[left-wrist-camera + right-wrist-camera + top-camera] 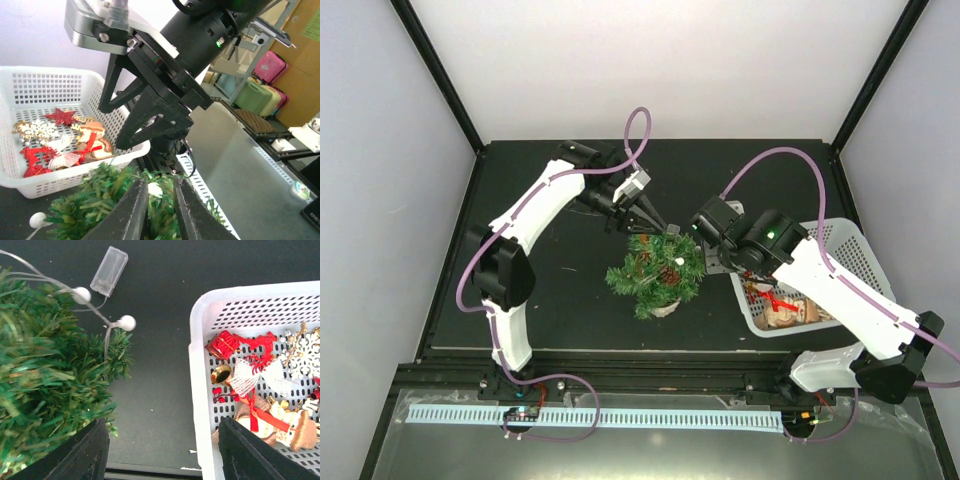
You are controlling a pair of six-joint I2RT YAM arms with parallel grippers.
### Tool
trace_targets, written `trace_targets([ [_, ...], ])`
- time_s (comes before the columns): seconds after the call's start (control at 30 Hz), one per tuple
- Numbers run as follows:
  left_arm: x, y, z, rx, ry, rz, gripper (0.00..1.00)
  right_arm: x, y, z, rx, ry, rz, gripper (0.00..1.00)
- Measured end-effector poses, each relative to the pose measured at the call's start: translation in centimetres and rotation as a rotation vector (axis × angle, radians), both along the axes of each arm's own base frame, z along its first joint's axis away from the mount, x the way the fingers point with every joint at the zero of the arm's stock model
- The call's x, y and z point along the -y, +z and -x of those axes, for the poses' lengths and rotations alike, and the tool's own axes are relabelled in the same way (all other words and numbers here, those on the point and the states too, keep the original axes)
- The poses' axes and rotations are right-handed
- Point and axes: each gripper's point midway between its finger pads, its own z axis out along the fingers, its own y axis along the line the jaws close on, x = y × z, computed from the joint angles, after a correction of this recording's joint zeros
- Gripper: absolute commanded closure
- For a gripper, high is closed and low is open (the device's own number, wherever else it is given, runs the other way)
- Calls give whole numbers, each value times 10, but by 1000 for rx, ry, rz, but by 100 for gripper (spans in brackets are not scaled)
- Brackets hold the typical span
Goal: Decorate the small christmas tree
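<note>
A white basket (198,370) on the black table (165,300) holds a jumble of ornaments, among them a red gift box (223,345), a gold bell (220,374) and a white snowflake (306,356). Nearby lies a clear battery box (109,271), thin wires running to two white bulbs (127,322).

Christmas tree (656,268) left of basket (848,245)

Left arm (535,205) stretches far out over the bench, then bends inward toward the middle. The left claw (161,200) points sideways, its fingers (135,210) pinched to a narrow slit. Right arm (830,280) leans in from the other side, wrist tipped down, right claw (162,440) spread wide.
</note>
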Motion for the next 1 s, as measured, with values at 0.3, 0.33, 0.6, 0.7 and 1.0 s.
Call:
trace_targets([
  [0.3, -2, 1, -2, -1, 6, 5, 15, 0, 22, -5, 47, 5, -17, 38],
  [0.33, -2, 1, -2, -3, 7, 2, 3, -1, 25, -6, 55, 7, -19, 38],
  [0.6, -4, -1, -4, -11, 16, -11, 1, -6, 55, -13, 128, 65, -47, 38],
  [0.7, -7, 1, -5, -12, 26, -12, 1, -20, 77, -14, 184, 150, -125, 38],
  [1.0, -34, 27, -15, 17, 112, 23, 1, -78, 145, 10, 162, 535, -628, 41],
])
